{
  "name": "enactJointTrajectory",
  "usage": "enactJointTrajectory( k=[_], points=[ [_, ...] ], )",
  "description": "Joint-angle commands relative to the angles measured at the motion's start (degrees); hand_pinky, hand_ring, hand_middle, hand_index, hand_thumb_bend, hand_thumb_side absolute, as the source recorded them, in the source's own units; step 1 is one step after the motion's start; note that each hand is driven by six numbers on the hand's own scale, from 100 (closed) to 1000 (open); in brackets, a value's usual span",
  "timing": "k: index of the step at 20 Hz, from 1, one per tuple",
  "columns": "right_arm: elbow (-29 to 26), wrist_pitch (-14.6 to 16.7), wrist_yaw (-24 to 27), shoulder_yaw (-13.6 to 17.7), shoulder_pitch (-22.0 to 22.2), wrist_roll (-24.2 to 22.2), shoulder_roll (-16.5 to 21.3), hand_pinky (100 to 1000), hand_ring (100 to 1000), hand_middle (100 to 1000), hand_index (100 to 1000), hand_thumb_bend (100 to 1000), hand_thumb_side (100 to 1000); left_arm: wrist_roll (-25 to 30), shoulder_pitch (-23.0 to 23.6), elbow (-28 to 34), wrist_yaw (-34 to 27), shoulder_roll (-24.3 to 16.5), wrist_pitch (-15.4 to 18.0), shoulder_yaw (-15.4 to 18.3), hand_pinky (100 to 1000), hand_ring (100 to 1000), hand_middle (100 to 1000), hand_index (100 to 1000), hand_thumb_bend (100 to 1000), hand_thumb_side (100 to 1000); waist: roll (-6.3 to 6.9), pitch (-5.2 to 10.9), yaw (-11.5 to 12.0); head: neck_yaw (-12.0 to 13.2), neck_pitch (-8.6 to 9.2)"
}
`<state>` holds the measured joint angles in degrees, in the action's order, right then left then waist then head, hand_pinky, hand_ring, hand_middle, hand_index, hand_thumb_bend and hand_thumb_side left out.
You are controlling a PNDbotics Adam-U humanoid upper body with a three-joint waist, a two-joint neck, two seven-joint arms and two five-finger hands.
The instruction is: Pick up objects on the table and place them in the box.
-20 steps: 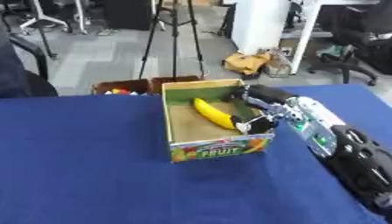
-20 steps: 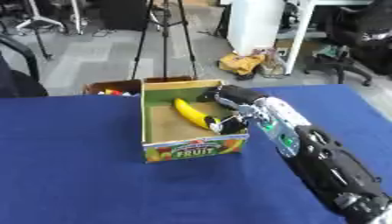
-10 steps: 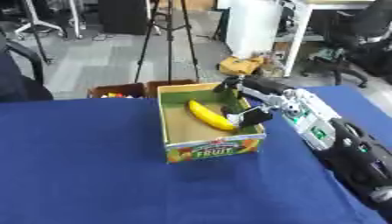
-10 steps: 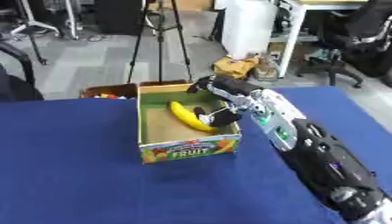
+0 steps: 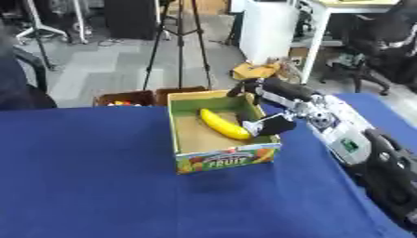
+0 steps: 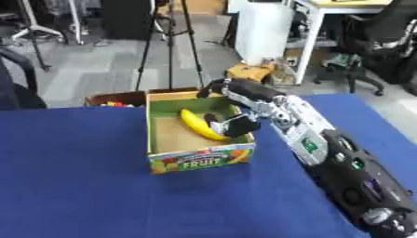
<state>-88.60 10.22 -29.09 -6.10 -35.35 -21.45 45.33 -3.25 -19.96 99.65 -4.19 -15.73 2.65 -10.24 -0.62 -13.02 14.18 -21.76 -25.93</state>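
A yellow banana [image 5: 224,124] lies slanted on the floor of the open cardboard fruit box [image 5: 228,160], which stands on the blue table. My right hand [image 5: 281,89] hangs over the box's right wall, open. Its long fingers [image 5: 244,86] stretch toward the far rim. The thumb [image 5: 269,125] sits low beside the banana's near end, and I cannot tell whether it touches. My left hand shows in neither view.
My right forearm [image 5: 358,144] crosses the table's right side. The blue cloth [image 5: 97,186] spreads left of and in front of the box. Beyond the far edge stand a low brown box [image 5: 122,98] with coloured things, a tripod [image 5: 179,42] and office chairs.
My right hand's fingers have risen toward the box's far rim. The banana stays lying inside the box.
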Motion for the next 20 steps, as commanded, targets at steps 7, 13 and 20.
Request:
enactJointTrajectory(
  k=[7,13,20],
  points=[
    [-12.36,0.12,2.48,0.62,3.71,1.98,0.14,616,932,791,881,100,378,-3.35,1.32,0.44,0.86,-1.3,0.71,3.26,458,534,779,661,696,806,0.43,1.97,-4.67,4.27,-0.43],
    [-17.5,-0.9,3.63,0.34,5.99,0.94,-1.28,610,934,790,877,100,414,-4.47,1.92,0.56,1.11,-1.29,0.78,4.18,460,534,780,661,696,805,0.83,2.5,-5.6,5.56,-1.3],
    [-21.96,-1.61,4.73,0.33,8.88,0.63,-3.44,592,939,786,866,100,432,-5.0,2.56,0.25,1.28,-1.13,0.84,4.53,460,534,780,658,695,804,0.92,2.66,-7.3,6.6,-2.56]
  ],
)
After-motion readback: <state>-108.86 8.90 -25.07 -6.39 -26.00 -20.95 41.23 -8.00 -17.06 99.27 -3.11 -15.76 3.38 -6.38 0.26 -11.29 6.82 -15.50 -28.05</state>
